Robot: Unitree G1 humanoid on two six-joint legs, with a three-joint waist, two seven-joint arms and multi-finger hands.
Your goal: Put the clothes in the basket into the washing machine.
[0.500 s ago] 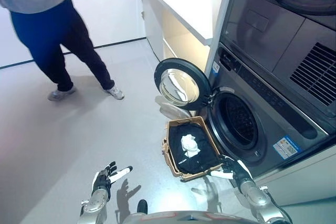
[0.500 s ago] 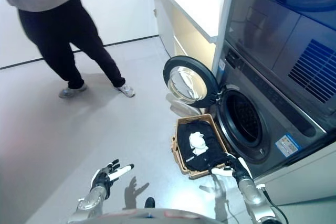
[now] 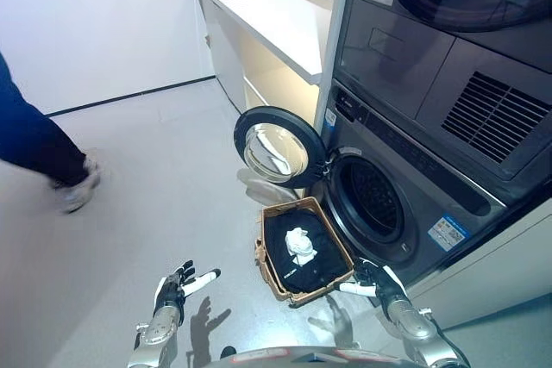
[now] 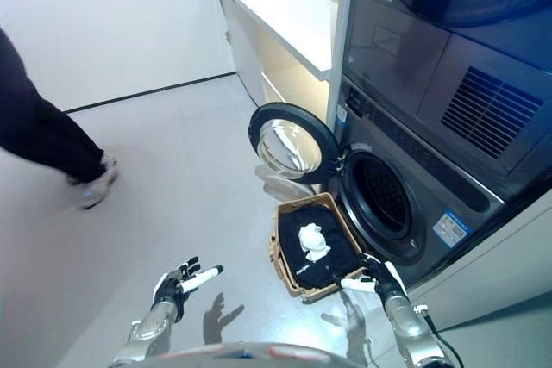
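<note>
Left eye view first: the basket (image 3: 304, 251) sits on the floor (image 3: 155, 196) right in front of the washing machine (image 3: 392, 204), whose round door (image 3: 279, 146) is swung wide open to the left. Inside the basket there's a dark garment (image 3: 302, 260) with a small white piece of cloth (image 3: 299, 242) lying on top, so the clothes are all in the basket. The right hand (image 3: 373, 280) is at the basket's near right corner, fingers loose and spread, not gripping anything as far as I can see, and whether it actually touches the rim I can't tell. The left hand (image 3: 177, 286) hangs over bare floor well to the left of the basket, fingers fanned out and relaxed, holding nothing. A white counter (image 3: 272, 19) with a sink runs beside the machine. A person's leg (image 3: 39, 148) shows at the far left edge.

Right eye view: same layout, basket in front of the drum opening (image 4: 385, 204), both hands slack, the right 1 by the basket corner, the left 1 off to the side.
</note>
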